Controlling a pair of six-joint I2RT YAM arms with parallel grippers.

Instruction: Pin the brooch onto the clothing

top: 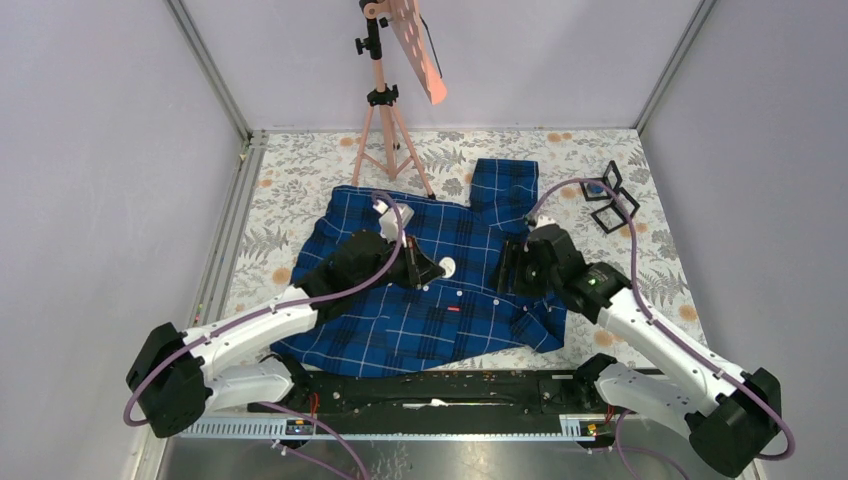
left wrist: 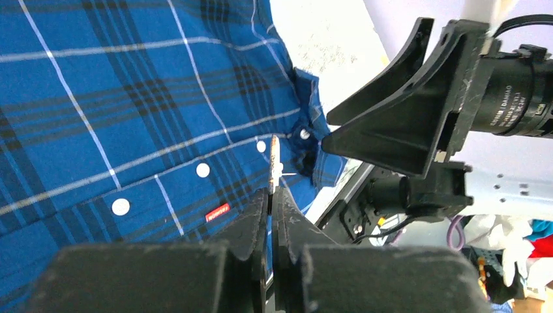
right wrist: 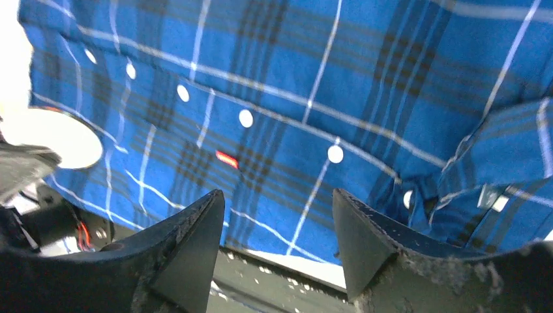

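The brooch point(left wrist: 274, 160) is sitting edge-on in the left gripper's point(left wrist: 270, 195) closed jaws near the red tag point(left wrist: 218, 212); the right gripper point(right wrist: 277, 208), gaping empty, should be steadying the clothing point(right wrist: 391, 65) there.

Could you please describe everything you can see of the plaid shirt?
The shirt is soft dark-blue plaid cloth with thin white lines, a row of white buttons and a small red tag. It lies spread, rumpled, front up on the floral table. The left gripper and right gripper hang well above its button strip, not touching it.
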